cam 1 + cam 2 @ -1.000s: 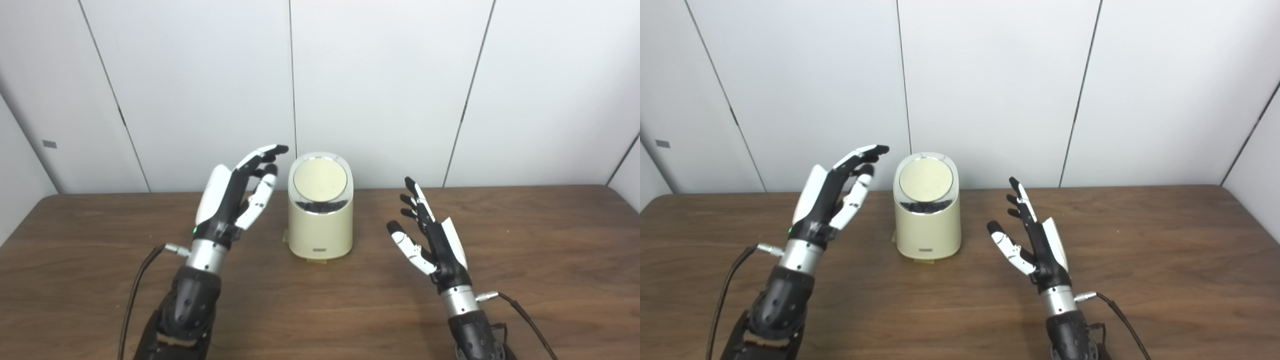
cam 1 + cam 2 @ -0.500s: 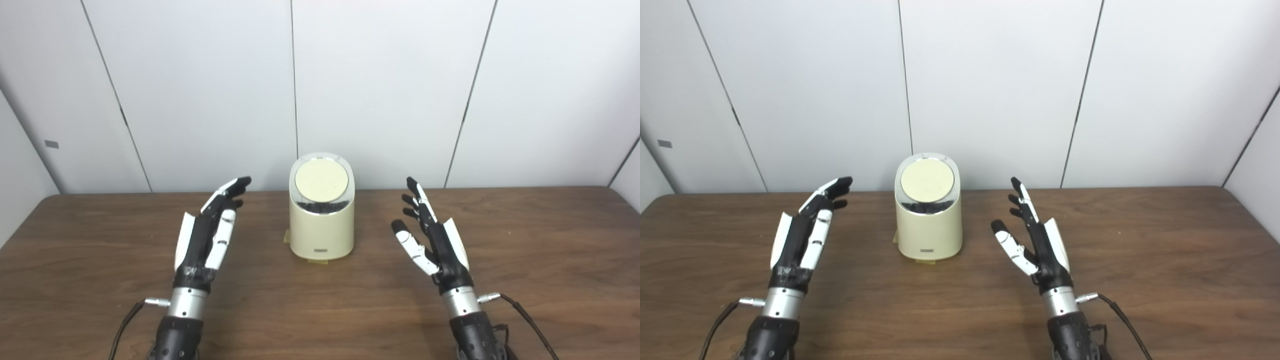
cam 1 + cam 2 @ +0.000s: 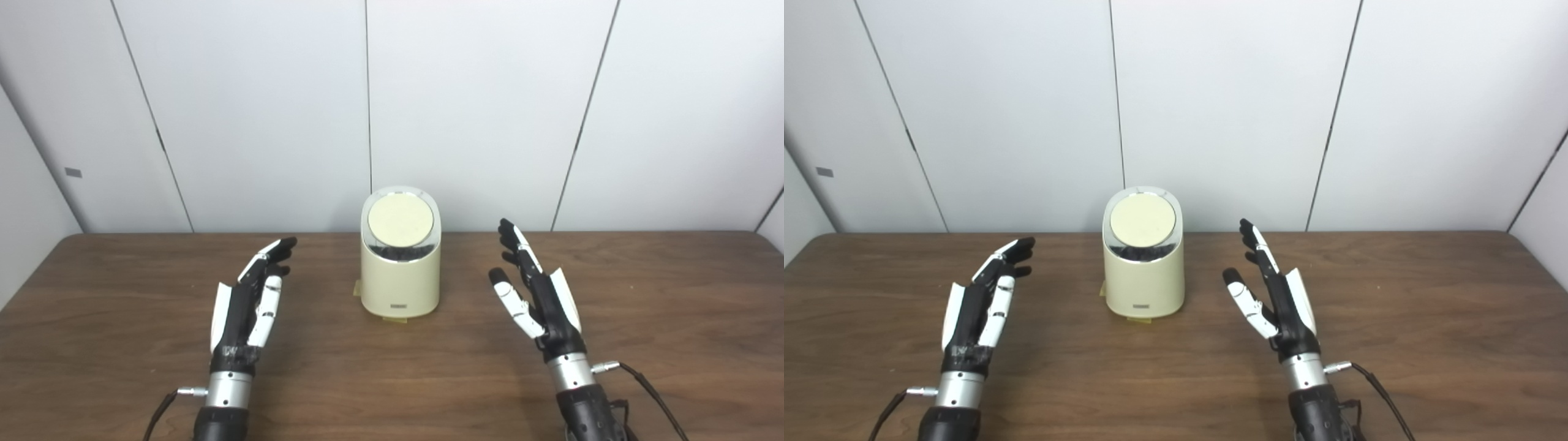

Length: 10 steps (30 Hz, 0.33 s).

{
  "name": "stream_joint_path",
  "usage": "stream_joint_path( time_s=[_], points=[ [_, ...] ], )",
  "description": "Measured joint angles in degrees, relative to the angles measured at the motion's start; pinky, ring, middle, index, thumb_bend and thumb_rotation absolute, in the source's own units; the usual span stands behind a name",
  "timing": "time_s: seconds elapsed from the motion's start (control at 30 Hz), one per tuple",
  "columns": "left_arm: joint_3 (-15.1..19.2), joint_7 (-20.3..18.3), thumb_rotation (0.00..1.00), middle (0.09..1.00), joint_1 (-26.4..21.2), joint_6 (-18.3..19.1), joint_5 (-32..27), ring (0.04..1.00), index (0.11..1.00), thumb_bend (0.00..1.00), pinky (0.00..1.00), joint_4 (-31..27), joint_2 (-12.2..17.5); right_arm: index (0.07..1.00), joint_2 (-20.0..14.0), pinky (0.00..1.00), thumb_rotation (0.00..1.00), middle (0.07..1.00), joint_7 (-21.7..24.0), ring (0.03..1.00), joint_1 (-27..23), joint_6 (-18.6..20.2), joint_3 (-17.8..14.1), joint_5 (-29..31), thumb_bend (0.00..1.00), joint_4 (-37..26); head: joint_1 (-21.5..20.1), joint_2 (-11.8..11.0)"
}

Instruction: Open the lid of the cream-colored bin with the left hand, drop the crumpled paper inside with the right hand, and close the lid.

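Evidently nothing remains: the cream bin [image 3: 400, 263] near the desk's [image 3: 643, 318] far edge has its lid [image 3: 400, 220] down, no paper shows, and the left robot hand [image 3: 248, 306] and right robot hand [image 3: 536, 294] rest empty, fingers apart.

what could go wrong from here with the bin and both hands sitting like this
No crumpled paper shows anywhere, and the right hand is open, so there may be nothing to drop in. The lid is shut with the left hand well clear of it. The bin looks light and could slide or tip if pushed.
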Motion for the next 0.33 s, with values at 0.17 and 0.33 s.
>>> stream_joint_path(
  time_s=[0.17,0.33],
  points=[
    [0.08,0.77,0.88,0.824,-0.02,-0.59,0.31,0.814,0.815,0.16,0.73,0.06,-0.15,0.836,0.1,0.78,0.77,0.848,0.0,0.849,-0.01,-0.32,-0.87,1.39,0.19,0.22,0.35,0.26],
    [0.37,2.83,0.66,0.809,-0.35,-0.6,1.09,0.787,0.798,0.15,0.69,1.07,-0.22,0.728,0.21,0.62,0.55,0.739,-4.08,0.717,-0.22,-1.67,-1.01,0.83,0.24,0.67,0.7,0.53]
  ],
)
